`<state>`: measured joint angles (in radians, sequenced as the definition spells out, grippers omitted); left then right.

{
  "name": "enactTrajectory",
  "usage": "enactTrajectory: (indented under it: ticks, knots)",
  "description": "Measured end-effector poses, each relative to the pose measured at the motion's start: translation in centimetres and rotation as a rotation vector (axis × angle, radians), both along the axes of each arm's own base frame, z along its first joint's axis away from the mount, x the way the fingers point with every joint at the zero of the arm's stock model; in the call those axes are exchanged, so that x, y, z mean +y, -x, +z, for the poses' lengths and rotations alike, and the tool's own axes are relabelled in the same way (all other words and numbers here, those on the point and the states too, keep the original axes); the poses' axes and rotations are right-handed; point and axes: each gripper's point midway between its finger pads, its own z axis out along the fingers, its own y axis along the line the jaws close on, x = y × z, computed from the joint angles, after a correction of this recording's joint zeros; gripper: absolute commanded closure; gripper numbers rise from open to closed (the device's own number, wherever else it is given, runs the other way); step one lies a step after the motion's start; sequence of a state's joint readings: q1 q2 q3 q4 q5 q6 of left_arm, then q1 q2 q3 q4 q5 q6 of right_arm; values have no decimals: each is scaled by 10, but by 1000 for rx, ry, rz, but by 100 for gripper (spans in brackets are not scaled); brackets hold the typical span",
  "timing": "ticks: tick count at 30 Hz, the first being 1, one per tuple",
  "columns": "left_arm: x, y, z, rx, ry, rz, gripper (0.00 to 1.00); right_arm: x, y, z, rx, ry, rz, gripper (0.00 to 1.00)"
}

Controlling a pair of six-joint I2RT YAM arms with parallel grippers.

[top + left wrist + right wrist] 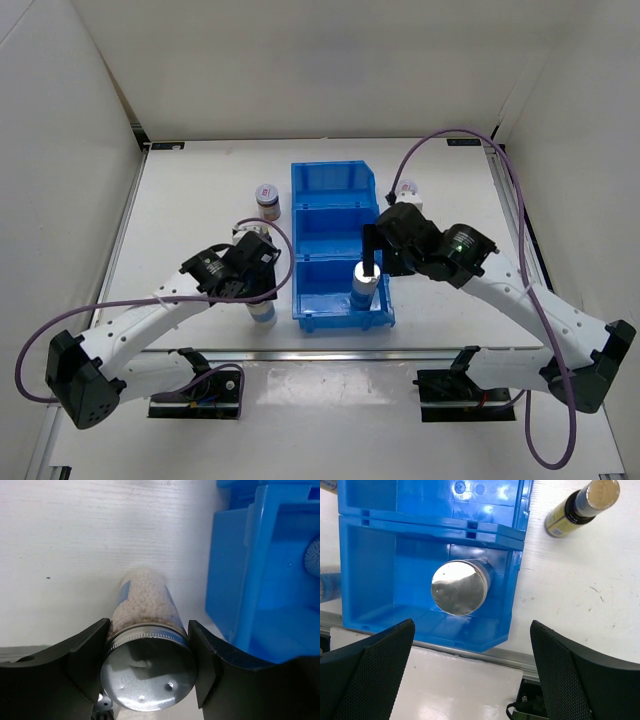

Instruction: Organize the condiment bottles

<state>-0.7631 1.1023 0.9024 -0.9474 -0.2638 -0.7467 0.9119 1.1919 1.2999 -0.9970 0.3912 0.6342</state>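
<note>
We see the left gripper (pixel 148 626) down over the left white-blue bottle (pixel 145 605), which stands upright on the white table (pixel 75 540) just beside the outer left wall of the blue three-compartment bin (pixel 335 180), near its front corner. In the wrist view its two black fingers (pixel 85 655) flank the shiny silver cap (pixel 147 680) on either side, so close that no gap shows. Even so, we cannot tell whether they press on it or only brush it. The bottle's clear body is packed with small pale beads and carries a blue label. The right gripper (pixel 372 255) hangs above the bin's nearest compartment with its fingers (pixel 375 675) spread wide, holding nothing. Below it the right white-blue bottle (pixel 460 587) stands upright inside that compartment, toward its right wall, its own silver top up and clear of both fingers. A slim dark bottle with a yellow label (pixel 572 510) appears to stand on the table just right of the bin, outside it. A squat jar with a purple-and-white lid (pixel 267 193) stands on the table left of the bin's far compartment, a little apart from the wall. A second such lid (pixel 406 187) shows past the right arm (pixel 520 300) on the bin's right side — the rest of that jar is hidden from us.
</note>
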Motion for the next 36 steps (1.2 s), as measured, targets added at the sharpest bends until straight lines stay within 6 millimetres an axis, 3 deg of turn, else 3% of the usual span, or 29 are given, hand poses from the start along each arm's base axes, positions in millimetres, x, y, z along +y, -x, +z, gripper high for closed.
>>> enactTrajectory:
  ticks: [1, 4, 10, 12, 14, 17, 22, 26, 29, 34, 36]
  knots:
    - [2, 1, 3, 3, -8, 2, 70, -2, 1, 0, 0, -4, -4, 1]
    - [4, 0, 30, -12, -10, 8, 77, -8, 7, -3, 1, -13, -14, 1]
    - [-17, -29, 144, -217, 130, 12, 83, -21, 13, -1, -15, -22, -34, 1]
    - [-29, -35, 171, -267, 173, -5, 88, -25, 14, 2, -29, -24, -44, 1]
    - [-45, -39, 181, -282, 188, -34, 89, -28, 14, 5, -40, -26, -51, 1]
    - [-77, -43, 167, -256, 163, -97, 89, -32, 14, 7, -51, -27, -64, 1]
    - [-136, -44, 96, -143, 21, -207, 89, -43, 18, 7, -57, -13, -82, 1]
    - [-158, -39, 46, -63, -85, -257, 86, -55, 23, 9, -64, -3, -99, 1]
    - [-160, -39, 31, -52, -132, -262, 66, -62, 26, 13, -81, -10, -112, 1]
    - [-156, -41, 23, -78, -165, -246, 26, -67, 26, 11, -88, 4, -126, 1]
    - [-154, -42, 19, -81, -174, -239, 16, -69, 25, 5, -79, 29, -131, 1]
